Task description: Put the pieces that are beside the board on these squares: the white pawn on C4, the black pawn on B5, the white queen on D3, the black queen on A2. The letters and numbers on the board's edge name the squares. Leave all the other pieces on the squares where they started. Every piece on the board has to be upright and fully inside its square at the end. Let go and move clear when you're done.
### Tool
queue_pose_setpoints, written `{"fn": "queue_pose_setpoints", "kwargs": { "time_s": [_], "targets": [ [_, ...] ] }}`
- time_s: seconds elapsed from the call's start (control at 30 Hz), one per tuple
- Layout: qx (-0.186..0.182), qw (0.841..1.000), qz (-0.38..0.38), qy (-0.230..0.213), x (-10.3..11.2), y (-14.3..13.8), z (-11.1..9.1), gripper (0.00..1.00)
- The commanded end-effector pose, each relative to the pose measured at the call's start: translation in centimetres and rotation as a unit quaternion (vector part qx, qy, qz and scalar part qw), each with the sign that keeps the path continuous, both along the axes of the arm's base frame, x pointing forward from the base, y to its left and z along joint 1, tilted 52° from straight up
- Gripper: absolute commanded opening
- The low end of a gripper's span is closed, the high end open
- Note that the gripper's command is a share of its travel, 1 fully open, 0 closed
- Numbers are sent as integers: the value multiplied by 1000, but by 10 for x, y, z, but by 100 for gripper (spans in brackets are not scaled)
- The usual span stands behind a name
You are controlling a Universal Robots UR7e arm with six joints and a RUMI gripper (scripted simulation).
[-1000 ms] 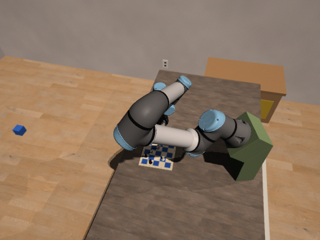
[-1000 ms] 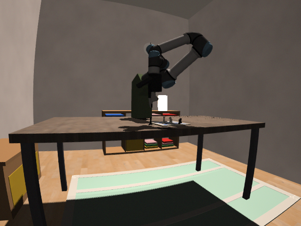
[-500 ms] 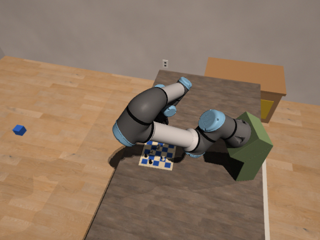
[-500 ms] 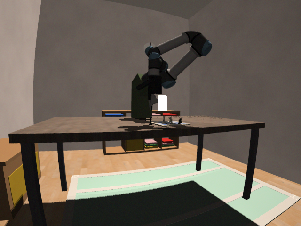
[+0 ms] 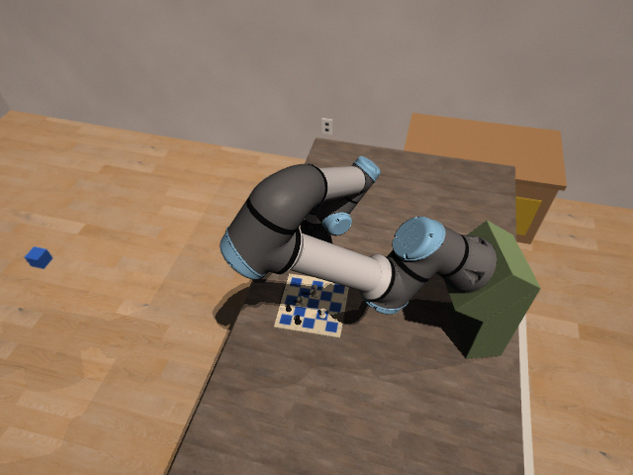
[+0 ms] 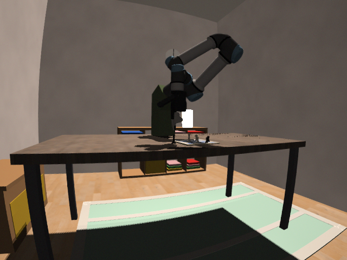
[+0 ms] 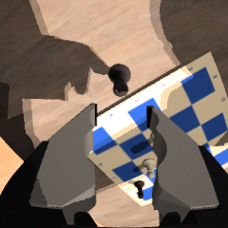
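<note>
The dark wooden table (image 5: 357,399) fills the middle of the room, with the grey arm (image 5: 332,257) folded over it and a green block (image 5: 498,291) at its base. Under the arm lies the small blue-and-cream board (image 5: 313,304). Along the board's cream edge there are tiny marks that should be the square letters and numbers, but from the wrist view they are too small and blurred to read.

The pincer (image 7: 121,119) hangs low over the edge of the board, its two pale jaws set fairly narrow with a plain gap between them and nothing gripped.

Just off the board's edge, on the table, stands a black pawn (image 7: 119,78), upright and apart from the jaws. On the board, a pale piece (image 7: 148,164) and a small black piece (image 7: 139,186) stand near the right jaw. I cannot tell from here which squares they occupy.
</note>
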State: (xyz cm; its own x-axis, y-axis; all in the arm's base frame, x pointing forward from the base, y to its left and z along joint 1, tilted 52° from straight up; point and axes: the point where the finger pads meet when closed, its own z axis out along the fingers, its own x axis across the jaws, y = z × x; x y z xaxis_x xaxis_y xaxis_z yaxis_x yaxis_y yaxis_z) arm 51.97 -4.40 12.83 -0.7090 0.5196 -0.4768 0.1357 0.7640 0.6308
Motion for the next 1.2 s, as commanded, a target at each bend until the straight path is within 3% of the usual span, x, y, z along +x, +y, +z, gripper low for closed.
{"fn": "queue_pose_setpoints", "kwargs": {
  "time_s": [0.0, 1.17],
  "targets": [
    [-1, 1000, -1, -1, 5, 2, -3, 25],
    [-1, 1000, -1, -1, 12, 6, -9, 25]
  ]
}}
